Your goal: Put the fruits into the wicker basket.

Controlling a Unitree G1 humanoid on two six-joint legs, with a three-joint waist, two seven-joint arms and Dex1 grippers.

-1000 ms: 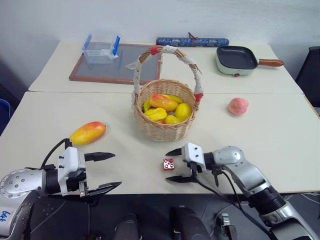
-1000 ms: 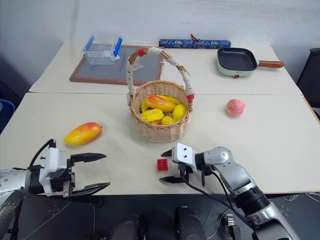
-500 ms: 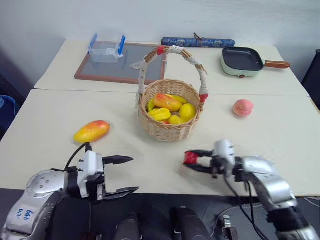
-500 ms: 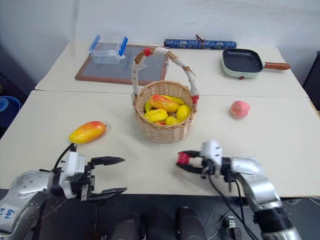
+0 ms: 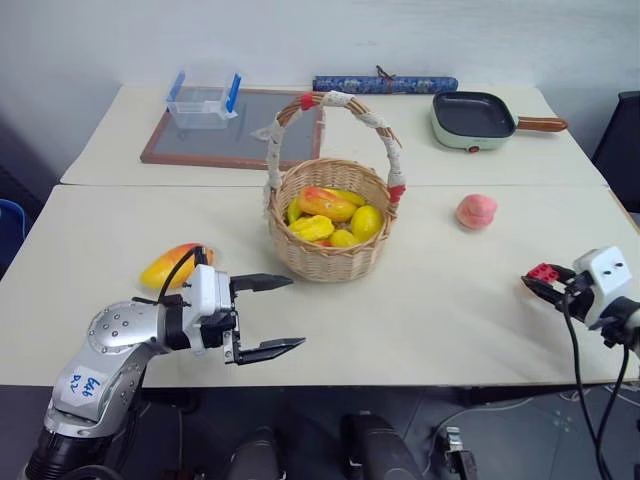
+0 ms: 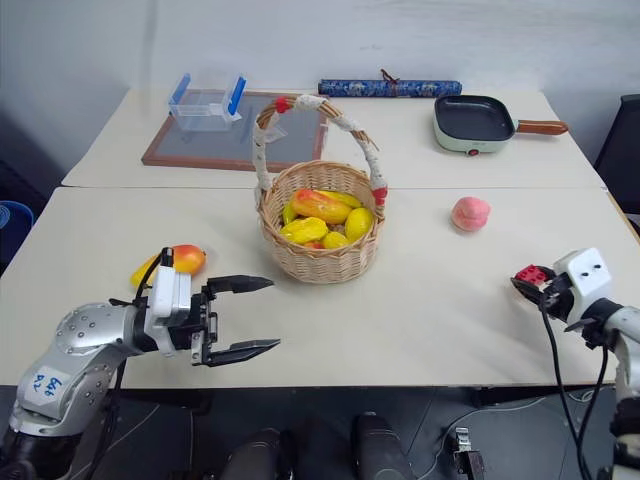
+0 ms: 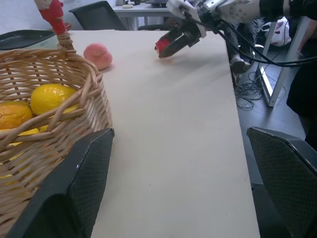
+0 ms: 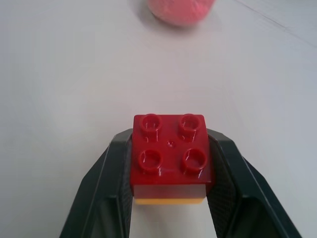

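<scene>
The mango (image 5: 172, 266) lies on the near table at the left, partly hidden behind my left wrist. The peach (image 5: 476, 211) rests on the table right of the wicker basket (image 5: 330, 255), which stands in the middle and holds several yellow and orange fruits. My left gripper (image 5: 296, 312) is open and empty, level, in front of the basket's left side and right of the mango. At the table's right edge, in front of the peach, my right gripper (image 5: 527, 284) is shut on a small red cube (image 8: 171, 153), held just above the tabletop.
On the far table stand a clear blue-edged plastic box (image 5: 203, 100) on a framed board (image 5: 235, 135), a blue patterned roll (image 5: 385, 84) and a green pan (image 5: 475, 120). Black chairs (image 7: 96, 12) stand past the table's right end.
My right gripper closed on the red cube at the table's front middle and carried it far to the right. My left gripper moved right, toward the basket.
</scene>
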